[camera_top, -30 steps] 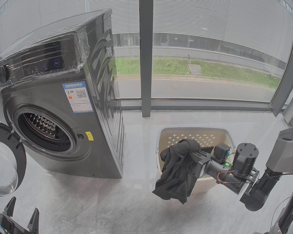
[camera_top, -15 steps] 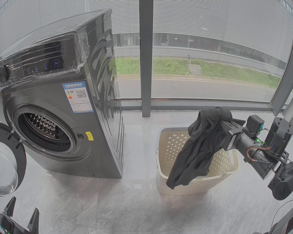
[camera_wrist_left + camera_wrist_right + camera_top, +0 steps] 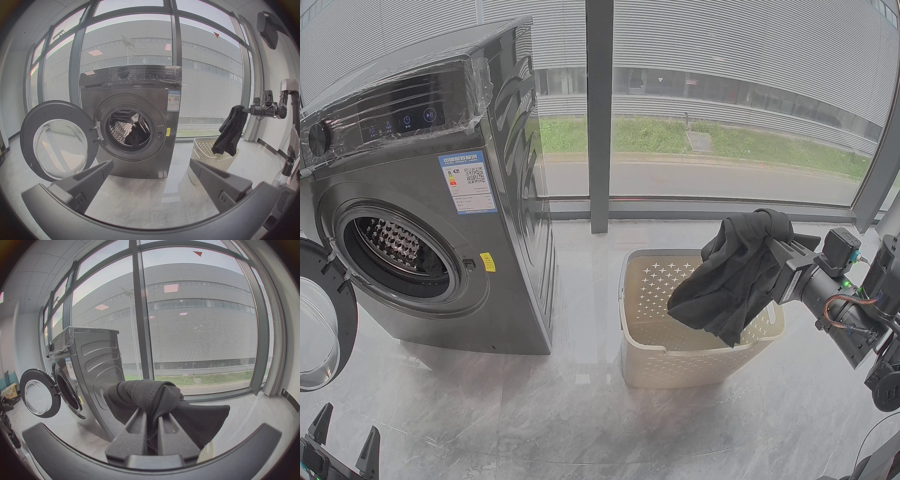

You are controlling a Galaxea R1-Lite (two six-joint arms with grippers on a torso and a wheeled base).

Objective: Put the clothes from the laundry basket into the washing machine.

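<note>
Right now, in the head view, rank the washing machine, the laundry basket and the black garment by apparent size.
1. washing machine, by far the largest
2. laundry basket
3. black garment, close to the basket; it hangs nearer the camera, so this order is unsure

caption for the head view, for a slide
Right gripper holds a dark garment over the basket, beside the open washer.

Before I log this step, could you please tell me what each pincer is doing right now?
Left pincer: open, holding nothing.
Right pincer: closed on the black garment, which hangs over the laundry basket.
</note>
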